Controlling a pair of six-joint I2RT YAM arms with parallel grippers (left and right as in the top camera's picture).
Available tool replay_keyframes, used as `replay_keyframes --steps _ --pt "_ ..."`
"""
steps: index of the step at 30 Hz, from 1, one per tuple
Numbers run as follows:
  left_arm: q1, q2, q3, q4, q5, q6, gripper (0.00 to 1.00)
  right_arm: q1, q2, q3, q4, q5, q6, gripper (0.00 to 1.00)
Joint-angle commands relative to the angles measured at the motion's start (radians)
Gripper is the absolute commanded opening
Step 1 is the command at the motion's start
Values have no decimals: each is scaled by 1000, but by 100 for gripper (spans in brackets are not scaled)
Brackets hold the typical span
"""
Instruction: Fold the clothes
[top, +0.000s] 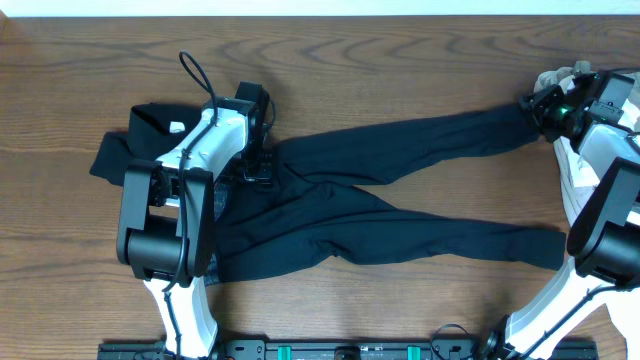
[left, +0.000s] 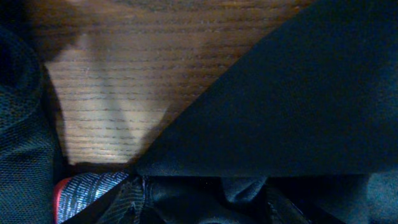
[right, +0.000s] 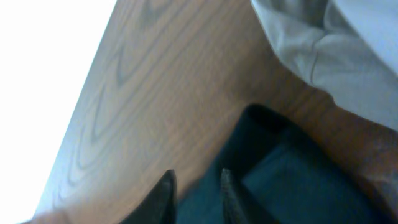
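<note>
A brown wooden table (top: 400, 60) fills the overhead view, its grain running in long lines with looping arches toward the far edge. Beyond that edge lies a pale, bright strip (top: 320, 6). From the right wrist the table's edge cuts diagonally against blown-out white. The left wrist shows a lit patch of finely ridged wood.

Overhead looked straight down on the whole table (top: 400, 60). Each wrist camera sat close above it, sharing the trousers (top: 330, 215) with overhead: left at the waistband (left: 87, 190), right at a leg end (right: 280, 180).
</note>
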Motion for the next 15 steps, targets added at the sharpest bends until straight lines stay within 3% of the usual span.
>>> replay_keyframes --steps 1,7,12,15 --pt "2 -5 -17 -1 -18 -2 61 18 8 14 31 40 -39 36" --pt "2 -5 -14 -3 -18 2 61 -30 -4 14 21 -153 -140 38" --pt "2 -5 -9 -1 -18 2 61 -52 -20 14 -108 -193 -140 15" --pt "2 -5 -9 1 -18 2 61 -26 -18 14 -232 -90 -139 1"
